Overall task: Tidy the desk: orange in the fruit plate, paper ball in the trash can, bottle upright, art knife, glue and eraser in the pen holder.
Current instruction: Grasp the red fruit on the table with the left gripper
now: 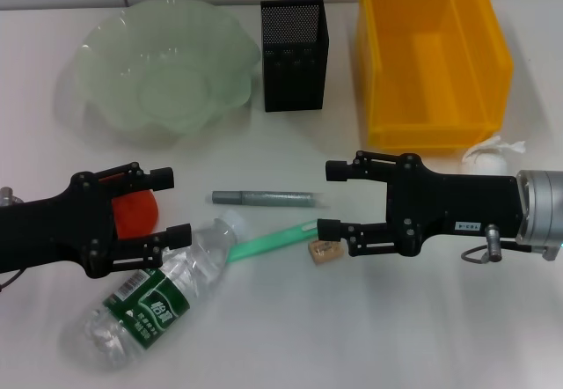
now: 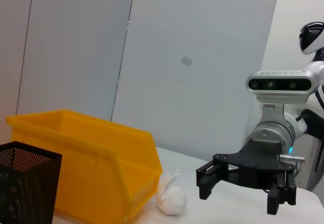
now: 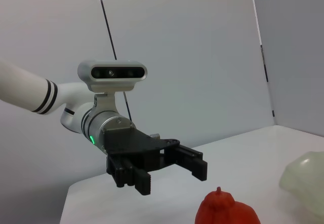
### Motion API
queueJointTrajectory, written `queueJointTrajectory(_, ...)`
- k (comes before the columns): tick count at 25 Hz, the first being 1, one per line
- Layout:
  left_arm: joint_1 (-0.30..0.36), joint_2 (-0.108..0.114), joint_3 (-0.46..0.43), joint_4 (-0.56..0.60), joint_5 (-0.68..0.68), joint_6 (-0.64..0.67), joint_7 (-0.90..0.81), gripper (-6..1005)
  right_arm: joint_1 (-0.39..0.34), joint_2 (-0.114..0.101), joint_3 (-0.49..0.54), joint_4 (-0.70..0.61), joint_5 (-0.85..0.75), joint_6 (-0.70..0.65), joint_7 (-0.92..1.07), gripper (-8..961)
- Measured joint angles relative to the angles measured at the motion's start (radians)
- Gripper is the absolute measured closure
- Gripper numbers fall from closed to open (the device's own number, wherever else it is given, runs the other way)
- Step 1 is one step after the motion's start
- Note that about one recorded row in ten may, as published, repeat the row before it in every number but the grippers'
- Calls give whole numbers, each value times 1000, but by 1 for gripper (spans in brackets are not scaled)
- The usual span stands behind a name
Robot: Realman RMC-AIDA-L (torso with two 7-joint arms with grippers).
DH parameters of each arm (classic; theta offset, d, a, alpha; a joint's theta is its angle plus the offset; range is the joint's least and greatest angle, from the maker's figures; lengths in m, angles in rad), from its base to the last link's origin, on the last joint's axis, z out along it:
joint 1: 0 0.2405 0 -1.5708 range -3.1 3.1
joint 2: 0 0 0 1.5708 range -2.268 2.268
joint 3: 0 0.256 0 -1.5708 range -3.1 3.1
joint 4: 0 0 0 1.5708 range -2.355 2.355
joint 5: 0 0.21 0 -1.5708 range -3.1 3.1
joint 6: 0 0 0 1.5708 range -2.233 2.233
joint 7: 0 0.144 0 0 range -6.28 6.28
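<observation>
White desk [image 1: 378, 336] | orange [image 1: 136, 213] below open left end effector [image 1: 171, 204] fingers

I read this as a robotics lab or test room dressed up as an office desk. The worktop [image 1: 369, 336] is plain white and fills the head view. Behind it, in both wrist views, stand bare pale grey wall panels [image 2: 202, 57] with thin vertical seams and no furniture or decoration. The props are office-like: a black mesh pen holder [image 1: 294, 55] at upper centre and a yellow trash can [image 1: 431, 55] at upper right. The robot's white head [image 2: 312, 36] shows at the left wrist view's upper right edge.
</observation>
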Motion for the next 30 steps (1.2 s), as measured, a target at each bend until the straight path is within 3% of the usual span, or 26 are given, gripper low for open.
queueJointTrajectory(21, -4, 2, -9, 3, -3, -4, 0, 234, 0, 1, 4, 4, 1, 3, -2, 142)
queueJointTrajectory(30, -6, 19, -35, 44, -6, -37, -19, 255, -2, 0, 11, -1, 2, 6, -2, 142)
